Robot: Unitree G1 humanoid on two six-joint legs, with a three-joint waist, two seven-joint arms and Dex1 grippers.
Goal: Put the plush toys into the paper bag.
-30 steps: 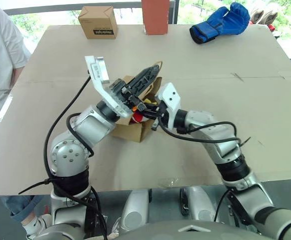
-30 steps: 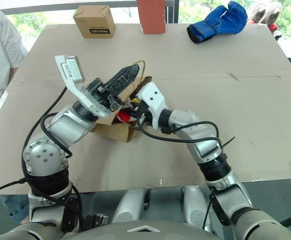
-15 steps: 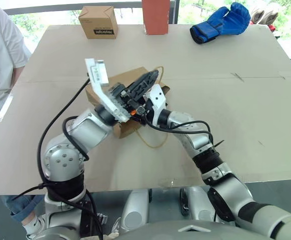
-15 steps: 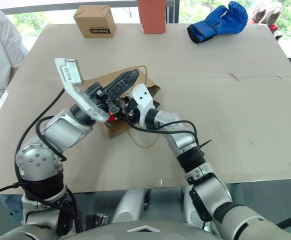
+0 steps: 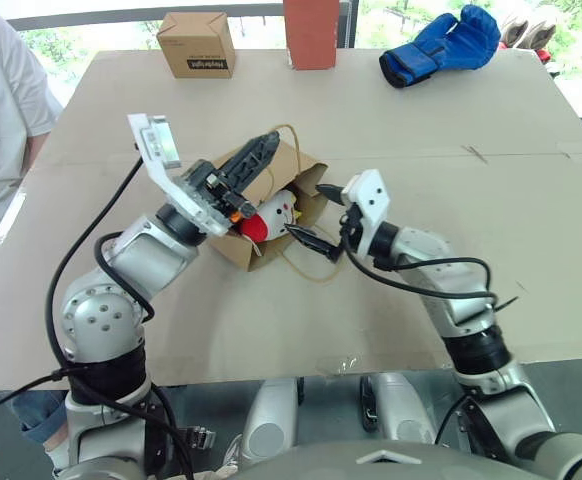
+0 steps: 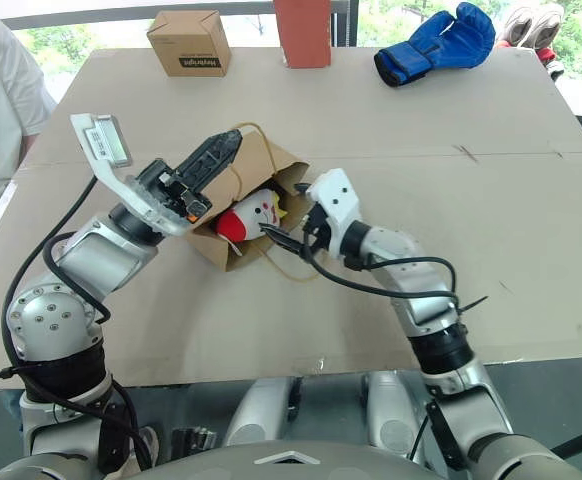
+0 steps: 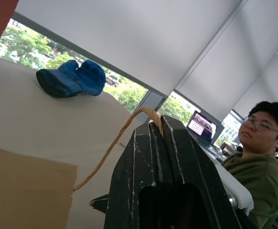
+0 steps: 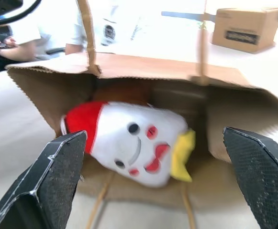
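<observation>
The left hand (image 5: 256, 160) pinches a handle of the paper bag (image 5: 271, 165), propping its mouth open near the middle of the tabletop (image 5: 471, 250). The white doll (image 5: 269, 215) lies inside (brown toy behind); the right hand (image 5: 319, 215) gapes wide beside it.

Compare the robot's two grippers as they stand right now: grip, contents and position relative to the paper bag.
The left gripper is shut on the paper bag's twisted handle, holding the bag's mouth up; the right gripper is open and holds nothing. The left gripper sits above the bag's upper edge; the right gripper sits just outside the mouth, facing the white doll lying inside. Both have black fingers and are close to the bag.
</observation>
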